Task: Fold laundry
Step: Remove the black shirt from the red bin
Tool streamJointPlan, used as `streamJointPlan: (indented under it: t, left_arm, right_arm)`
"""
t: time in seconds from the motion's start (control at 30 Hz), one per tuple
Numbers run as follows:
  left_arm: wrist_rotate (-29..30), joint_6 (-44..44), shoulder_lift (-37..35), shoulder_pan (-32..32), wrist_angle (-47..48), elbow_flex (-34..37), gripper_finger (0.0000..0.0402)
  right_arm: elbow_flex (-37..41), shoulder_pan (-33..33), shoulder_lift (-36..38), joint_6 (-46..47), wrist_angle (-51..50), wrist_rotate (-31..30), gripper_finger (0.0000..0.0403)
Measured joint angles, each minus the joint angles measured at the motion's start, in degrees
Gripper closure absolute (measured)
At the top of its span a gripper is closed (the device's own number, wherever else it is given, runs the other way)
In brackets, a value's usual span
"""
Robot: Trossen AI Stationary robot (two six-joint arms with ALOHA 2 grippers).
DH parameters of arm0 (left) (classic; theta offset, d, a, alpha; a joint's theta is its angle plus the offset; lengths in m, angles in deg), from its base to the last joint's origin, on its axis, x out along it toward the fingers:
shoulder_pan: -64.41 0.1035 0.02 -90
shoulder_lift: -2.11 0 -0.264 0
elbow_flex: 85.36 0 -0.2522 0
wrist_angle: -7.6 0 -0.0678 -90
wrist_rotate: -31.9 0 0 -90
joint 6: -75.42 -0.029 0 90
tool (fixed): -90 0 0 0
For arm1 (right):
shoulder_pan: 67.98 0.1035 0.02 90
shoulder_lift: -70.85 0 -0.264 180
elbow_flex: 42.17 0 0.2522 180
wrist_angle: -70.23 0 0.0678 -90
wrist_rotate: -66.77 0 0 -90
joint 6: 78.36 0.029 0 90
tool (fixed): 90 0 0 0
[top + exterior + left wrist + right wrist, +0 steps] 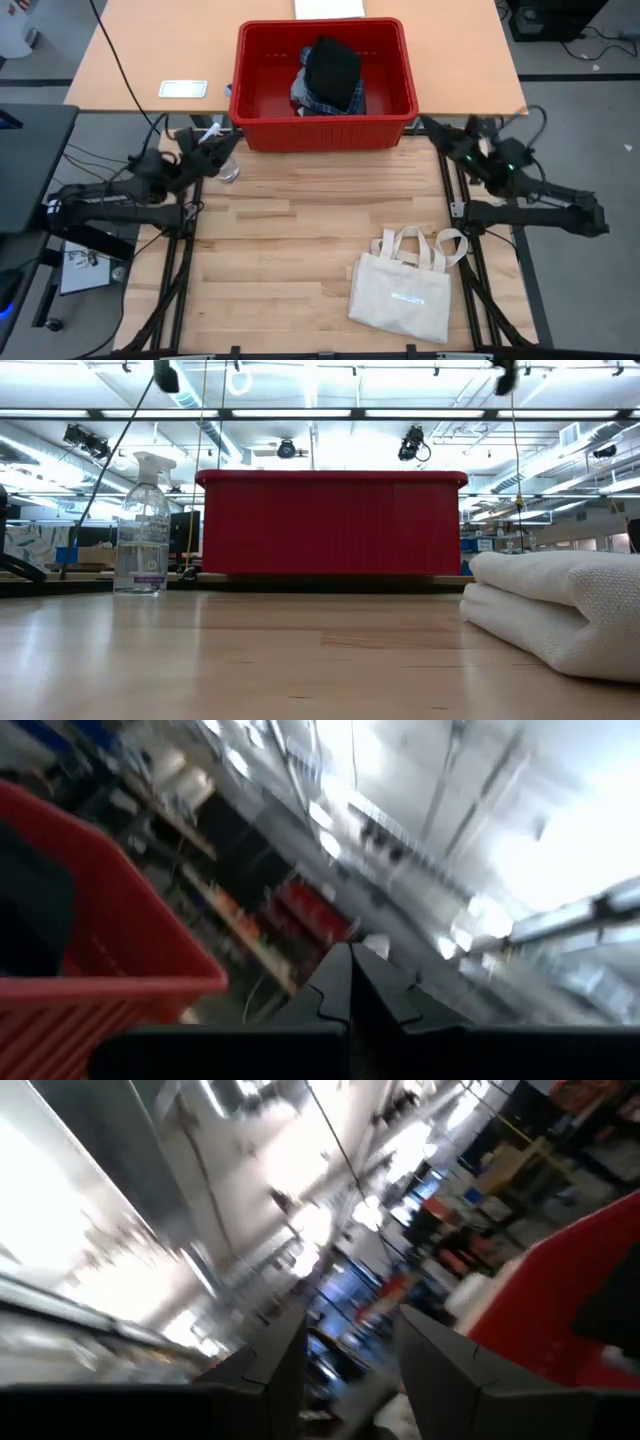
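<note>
Glossy plastic bin (262,62), wooden table (280,260)

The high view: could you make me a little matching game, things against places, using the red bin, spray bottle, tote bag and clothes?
Things:
1. red plastic bin
2. clear plastic spray bottle
3. cream canvas tote bag
4. dark and plaid cloth garments

Places:
A. flat on the wooden table, toward the right arm's side
B. heaped inside the bin
C. beside the left end effector
D. at the table's far edge, centred

Pairs: 1-D, 2-C, 3-A, 4-B

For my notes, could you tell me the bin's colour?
Red; the bin shows best in the high view.
</note>
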Motion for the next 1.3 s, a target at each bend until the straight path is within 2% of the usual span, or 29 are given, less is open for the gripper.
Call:
streamJointPlan:
  t: [0.17, 0.3, 0.67, 0.87, 1.07, 1.3]
  left_arm:
    - [-9.1, 2.6, 6.1, 7.7, 12.8, -8.8, 0.0392]
    - [-15.1, 2.9, 10.8, 14.2, 17.6, -13.8, 0.0392]
    - [-23.1, 6.3, 21.0, 27.2, 14.6, -16.2, 0.0392]
    - [-26.3, 8.0, 26.6, 31.6, 6.0, -16.2, 0.0392]
    - [-26.3, 9.4, 32.1, 35.6, -0.3, -16.2, 0.0392]
    - [-26.3, 10.8, 34.3, 36.8, -1.2, -16.2, 0.0392]
  right_arm:
    - [-15.2, -5.5, -13.6, -1.6, -17.5, 0.9, 0.0244]
    - [-25.4, -12.0, -23.4, -5.6, -25.5, 6.8, 0.0244]
    - [-44.6, -28.2, -46.5, -9.8, -26.9, 30.2, 0.0244]
    - [-51.7, -33.6, -55.3, -10.5, -26.8, 37.6, 0.0239]
    - [-54.8, -36.1, -60.9, -10.4, -26.8, 38.8, 0.0194]
    - [-54.8, -37.7, -67.1, -8.3, -30.8, 39.3, 0.0093]
